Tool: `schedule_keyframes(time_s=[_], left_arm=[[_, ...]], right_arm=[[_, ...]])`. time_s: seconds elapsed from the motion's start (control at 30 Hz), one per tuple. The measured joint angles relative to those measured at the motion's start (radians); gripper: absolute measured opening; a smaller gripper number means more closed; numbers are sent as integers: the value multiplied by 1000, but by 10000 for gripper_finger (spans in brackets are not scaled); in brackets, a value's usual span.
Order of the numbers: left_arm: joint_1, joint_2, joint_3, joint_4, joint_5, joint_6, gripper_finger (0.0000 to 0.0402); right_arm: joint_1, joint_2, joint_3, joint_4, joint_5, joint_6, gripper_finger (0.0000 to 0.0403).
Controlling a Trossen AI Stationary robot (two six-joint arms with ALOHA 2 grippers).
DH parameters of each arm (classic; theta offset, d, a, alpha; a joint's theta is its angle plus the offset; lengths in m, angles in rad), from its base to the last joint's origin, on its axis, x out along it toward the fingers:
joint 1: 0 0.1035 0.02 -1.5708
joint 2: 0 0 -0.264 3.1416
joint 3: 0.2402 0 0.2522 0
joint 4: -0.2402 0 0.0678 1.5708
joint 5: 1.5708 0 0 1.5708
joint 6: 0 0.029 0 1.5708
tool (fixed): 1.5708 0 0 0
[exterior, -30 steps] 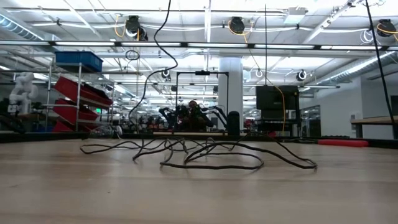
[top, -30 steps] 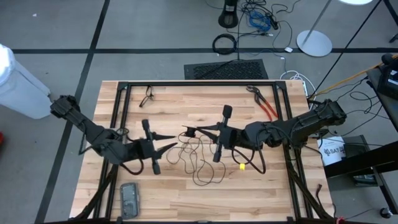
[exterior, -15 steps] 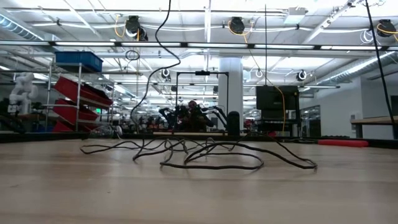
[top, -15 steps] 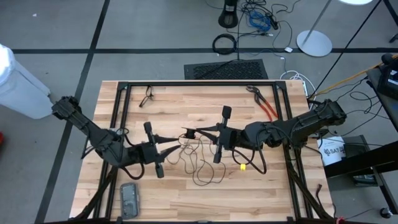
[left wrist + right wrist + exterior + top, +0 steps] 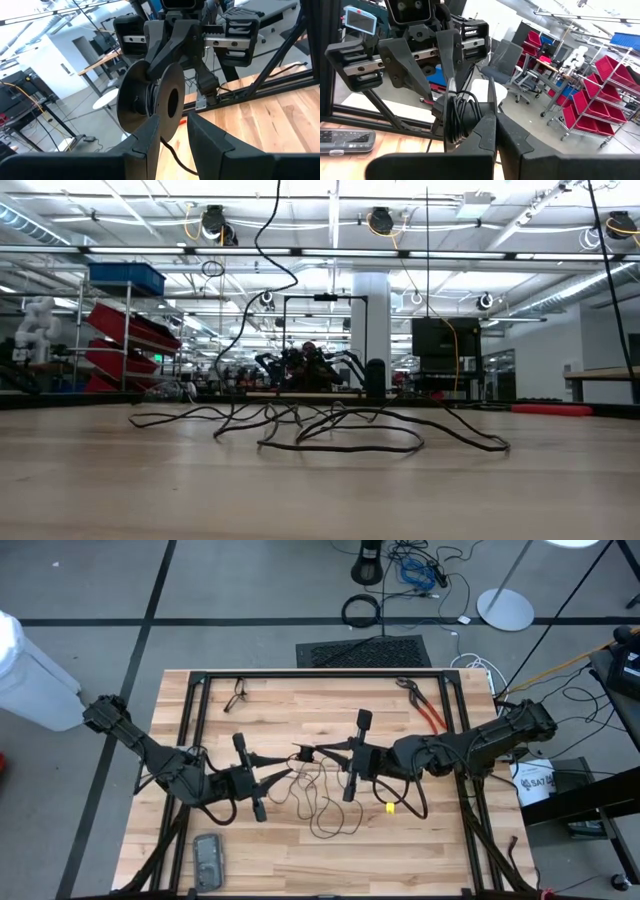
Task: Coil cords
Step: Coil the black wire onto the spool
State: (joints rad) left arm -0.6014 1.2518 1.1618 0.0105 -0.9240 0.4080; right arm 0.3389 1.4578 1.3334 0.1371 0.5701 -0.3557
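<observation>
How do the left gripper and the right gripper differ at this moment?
The left gripper has its fingers apart, with the black cord running between them; the right gripper is shut on the rim of the black spool. The left comes in from the table's left side, the right from the right side. Both are over the middle, pointing at each other.

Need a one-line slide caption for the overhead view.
Both hands, left and right, meet over the loose black cord mid-table.

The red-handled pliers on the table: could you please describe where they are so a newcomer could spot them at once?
Look at the wooden table, then its far right corner, near the right arm's base. There lie the pliers: the only red-handled tool, unlike the thin black cord in the middle.
</observation>
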Motion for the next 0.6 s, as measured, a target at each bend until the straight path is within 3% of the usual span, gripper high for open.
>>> schedule_keyframes(time_s=[0.6], left_arm=[[-10,0,0,0,-5,0,105]], right_arm=[[0,0,0,0,-1,-4,0]])
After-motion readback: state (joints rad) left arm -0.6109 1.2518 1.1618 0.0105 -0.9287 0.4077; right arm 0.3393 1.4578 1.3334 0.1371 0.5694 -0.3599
